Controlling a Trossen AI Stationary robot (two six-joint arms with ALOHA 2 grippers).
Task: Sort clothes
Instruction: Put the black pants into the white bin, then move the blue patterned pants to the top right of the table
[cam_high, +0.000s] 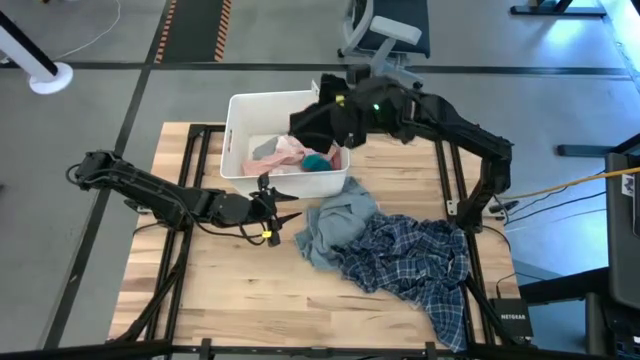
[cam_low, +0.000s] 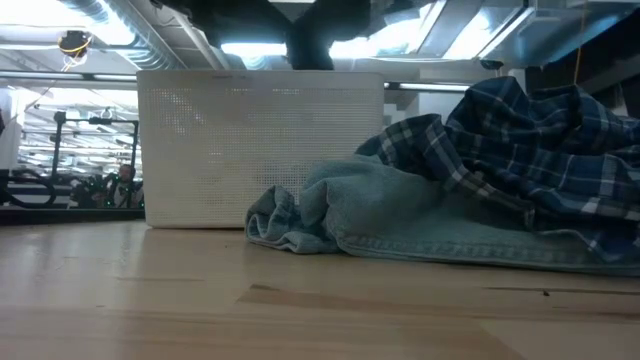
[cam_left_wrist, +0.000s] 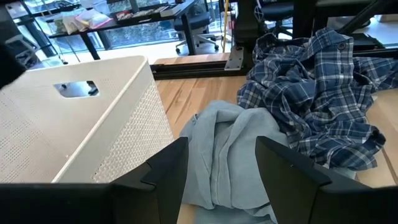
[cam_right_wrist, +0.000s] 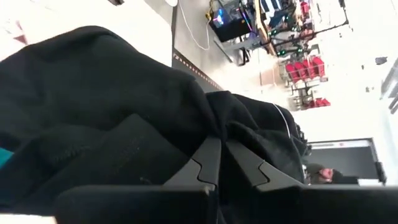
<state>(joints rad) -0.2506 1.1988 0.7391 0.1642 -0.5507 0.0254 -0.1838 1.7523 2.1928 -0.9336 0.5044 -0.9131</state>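
**A:** Which arm has something now, and where is it?

**B:** The right gripper is above the white bin, at its far right corner. Its fingers are pressed narrow on a black garment, and the cloth hangs in a bunch over the open bin. I judge the next move is only to let go, because the bin is directly below.

**A:** What is already inside?

**B:** A pink piece, a teal piece and some grey cloth beside them.

**A:** And the left arm?

**B:** The left gripper is well above the table, just in front of the bin's near wall. Its fingers stand wide and hold nothing. They point to the right, straight at the grey-blue top, which lies just beyond the tips.

**A:** How does that top lie?

**B:** It is crumpled, with its long axis running from the bin's near right corner toward the front of the table. So it lies across the line of the fingers, and its nearest fold faces them. The plaid shirt lies further right, touching the top and partly over it, and it stretches toward the front right corner of the table.

**A:** Which arm is nearer to these two?

**B:** The left, clearly. The right one is busy above the bin.
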